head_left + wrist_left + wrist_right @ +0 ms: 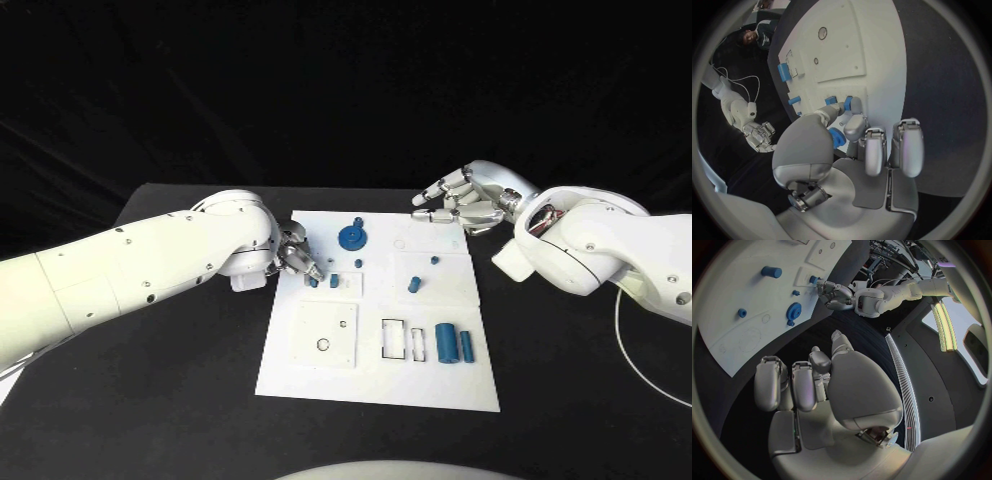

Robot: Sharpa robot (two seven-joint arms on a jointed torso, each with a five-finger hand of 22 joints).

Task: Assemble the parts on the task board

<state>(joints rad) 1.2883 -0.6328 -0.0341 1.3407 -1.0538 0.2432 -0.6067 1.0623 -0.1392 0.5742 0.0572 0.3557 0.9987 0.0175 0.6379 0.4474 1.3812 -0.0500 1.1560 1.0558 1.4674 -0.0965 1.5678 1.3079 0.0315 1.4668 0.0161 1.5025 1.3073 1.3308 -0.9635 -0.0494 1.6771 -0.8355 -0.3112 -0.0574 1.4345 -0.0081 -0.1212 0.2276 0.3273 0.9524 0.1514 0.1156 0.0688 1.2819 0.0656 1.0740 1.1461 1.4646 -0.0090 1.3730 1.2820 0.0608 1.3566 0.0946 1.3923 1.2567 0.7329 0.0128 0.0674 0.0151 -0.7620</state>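
A small blue part (312, 281) is pinched by the left robot hand (296, 256); it should be kept upright and lowered squarely into the task board (325, 375). The right robot hand (459, 203) is held empty, fingers loosely spread.

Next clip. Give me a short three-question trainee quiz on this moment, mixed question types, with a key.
1. True or false: the right hand is holding a blue part.
2. Multiple choice: the left hand has its fingertips at
A. the blue gear
B. a small blue part by the left edge of the task board
C. the two blue cylinders near the front of the board
3. Fill in: the right hand is over the black ____, beside the board's far right corner.

Key
1. False; its fingers are apart and hold nothing.
2. B
3. table
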